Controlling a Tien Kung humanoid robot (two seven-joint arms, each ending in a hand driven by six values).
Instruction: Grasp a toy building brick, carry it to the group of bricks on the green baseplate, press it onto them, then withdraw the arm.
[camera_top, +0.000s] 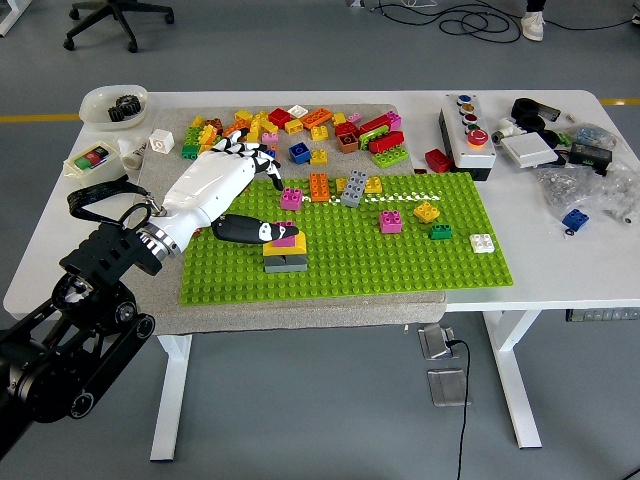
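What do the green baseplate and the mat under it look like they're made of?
The green baseplate looks like rigid moulded plastic: even rows of studs, uniform bright colour, slight sheen. The mat beneath it looks like a soft fabric or felt, grey-beige, matte, with a speckled texture and a slightly uneven edge; which one I can't tell.

Even, bright overhead lighting; no hard glare. Soft shadows under the white table (330, 290) and beneath the left hand (215, 190) on the green baseplate (400, 260). Image sharp across the centre; slight wide-angle bowing at table edges. Floor evenly lit, grey.
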